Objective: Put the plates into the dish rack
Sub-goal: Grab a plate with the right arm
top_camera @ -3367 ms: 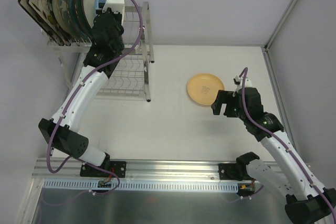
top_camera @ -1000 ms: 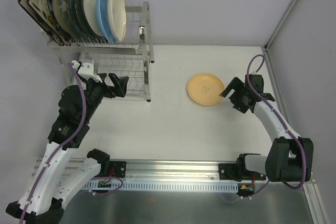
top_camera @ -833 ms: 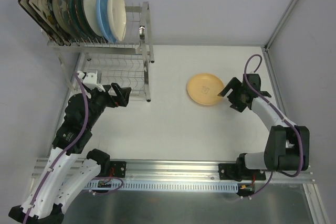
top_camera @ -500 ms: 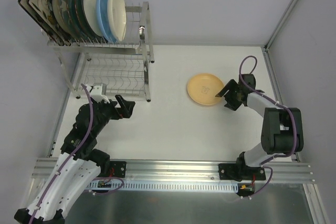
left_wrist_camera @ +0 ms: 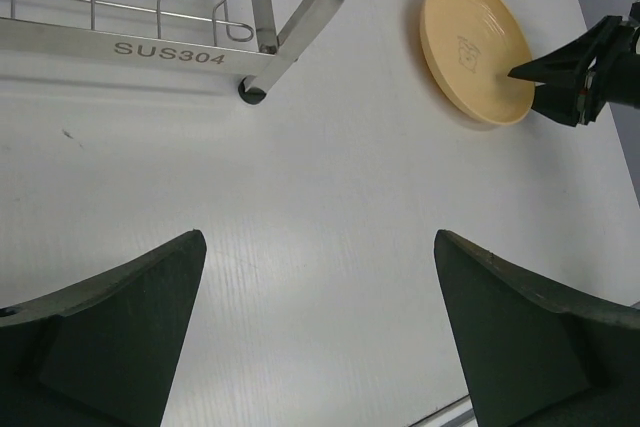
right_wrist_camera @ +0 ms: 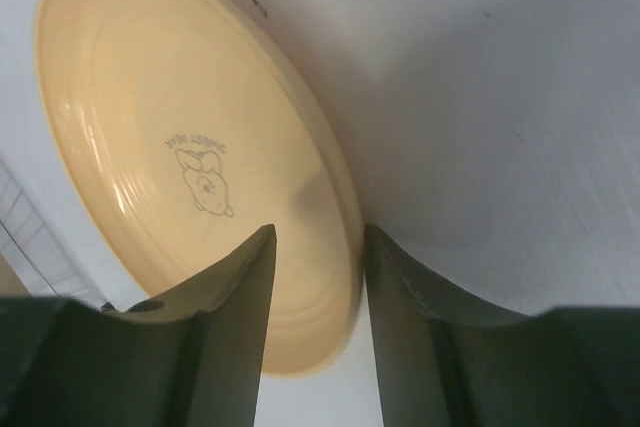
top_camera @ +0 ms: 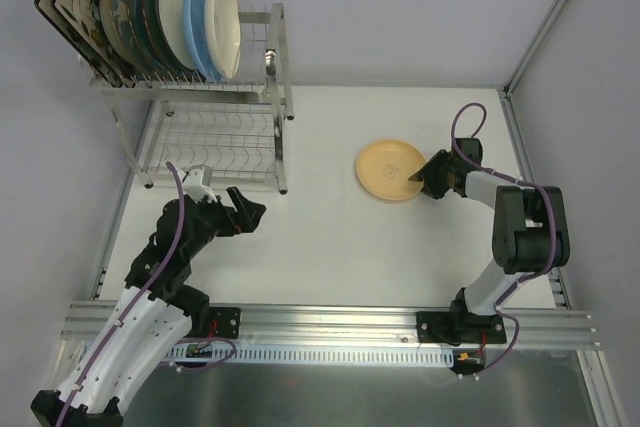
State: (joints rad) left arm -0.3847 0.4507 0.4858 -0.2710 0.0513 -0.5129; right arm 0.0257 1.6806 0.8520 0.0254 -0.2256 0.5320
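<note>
pale yellow plate [top_camera: 390,169]: pickup step, right gripper [right_wrist_camera: 317,237] astride its rim, clamp not discernible; left gripper [left_wrist_camera: 320,237] wide open; next needs firm pinch, lift to dish rack [top_camera: 270,67].

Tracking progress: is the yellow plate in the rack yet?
No, the yellow plate lies flat on the table, to the right of the dish rack.

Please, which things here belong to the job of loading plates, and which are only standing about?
For the job: yellow plate, flat on the table; plates standing in the upper tier; dish rack; right end effector, astride the yellow plate's rim; left end effector, open and empty.
Only standing about: metal rail at the near edge.
</note>
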